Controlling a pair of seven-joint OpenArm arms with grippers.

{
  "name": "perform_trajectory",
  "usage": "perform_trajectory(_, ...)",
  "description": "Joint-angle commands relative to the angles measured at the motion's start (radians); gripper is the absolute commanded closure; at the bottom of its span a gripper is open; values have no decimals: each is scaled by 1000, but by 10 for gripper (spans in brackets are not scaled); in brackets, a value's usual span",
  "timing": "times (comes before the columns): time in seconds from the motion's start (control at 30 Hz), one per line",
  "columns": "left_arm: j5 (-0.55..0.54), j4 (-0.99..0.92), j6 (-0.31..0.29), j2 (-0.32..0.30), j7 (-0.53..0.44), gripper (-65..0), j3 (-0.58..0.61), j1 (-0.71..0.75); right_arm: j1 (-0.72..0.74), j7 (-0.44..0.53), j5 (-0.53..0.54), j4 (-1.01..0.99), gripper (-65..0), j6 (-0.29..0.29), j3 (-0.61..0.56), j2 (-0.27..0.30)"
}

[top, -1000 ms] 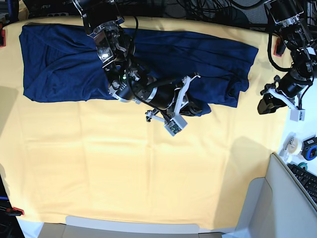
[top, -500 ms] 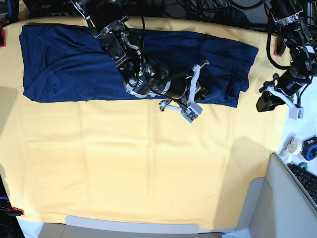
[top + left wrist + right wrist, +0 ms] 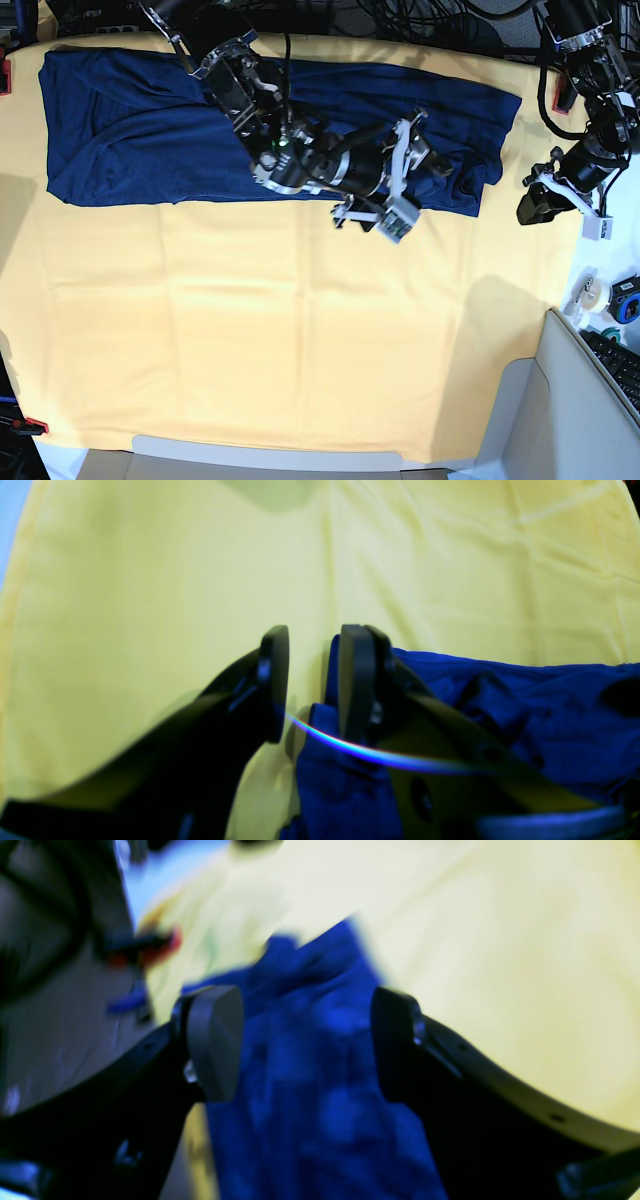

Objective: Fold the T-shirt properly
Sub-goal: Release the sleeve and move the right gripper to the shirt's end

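The dark navy T-shirt (image 3: 130, 130) lies as a long flat band across the far side of the yellow table cloth (image 3: 300, 330). My right gripper (image 3: 432, 158) hangs over the shirt's right part, near its front edge. In the blurred right wrist view the right gripper (image 3: 305, 1040) is open wide, with blue fabric (image 3: 310, 1120) under the gap. My left gripper (image 3: 532, 208) is past the shirt's right end, over the cloth. In the left wrist view the left gripper (image 3: 312, 680) has a narrow empty gap, with the shirt's end (image 3: 525, 705) behind its right finger (image 3: 357, 680).
A tape roll (image 3: 590, 295) and small items sit off the cloth at the right. A keyboard (image 3: 615, 365) and a grey panel (image 3: 540, 420) are at the lower right. Red clamps (image 3: 35, 425) hold the cloth's left edge. Cables run along the far edge.
My right arm has swung right and slightly away along the shirt's front edge. The bunched fabric that hung past that edge now lies back in line. The left arm has hardly moved.
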Motion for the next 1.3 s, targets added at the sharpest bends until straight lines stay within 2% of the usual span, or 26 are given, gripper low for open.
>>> perform_trajectory(0.0,-13,15,-5,-22,-16,-175,-10,3,0,26,1,38,-394,-6,57,2)
perform_trajectory(0.1,-13,15,-3,-22,1,-191,-35,18,-59,24,1,90,-394,-8,251,13)
perform_trajectory(0.23,-13,15,-3,-20,134,-239,-190,25,-155,20,1,167,-394,-8,485,13)
perform_trajectory(0.37,-20,14,-6,-19,271,-249,-279,25,-237,21,1,233,-394,-6,625,13)
perform_trajectory(0.47,-21,9,-8,-14,308,-250,-290,25,-278,24,1,245,-394,-5,676,16)
perform_trajectory(0.57,-21,-2,-8,35,308,-250,-287,29,-304,24,1,245,-394,-5,711,42)
perform_trajectory(0.73,-21,-100,-9,81,308,-250,-279,21,-333,26,1,245,-394,-5,785,45)
perform_trajectory(0.87,-23,-181,-9,82,308,-250,-202,-18,-347,26,1,245,-394,-3,828,45)
perform_trajectory(1.07,-72,-310,-9,95,308,-250,-164,-55,-366,24,1,242,-394,0,869,45)
perform_trajectory(1.27,-122,-328,-9,98,308,-248,-112,-55,-366,24,-2,240,-394,0,877,61)
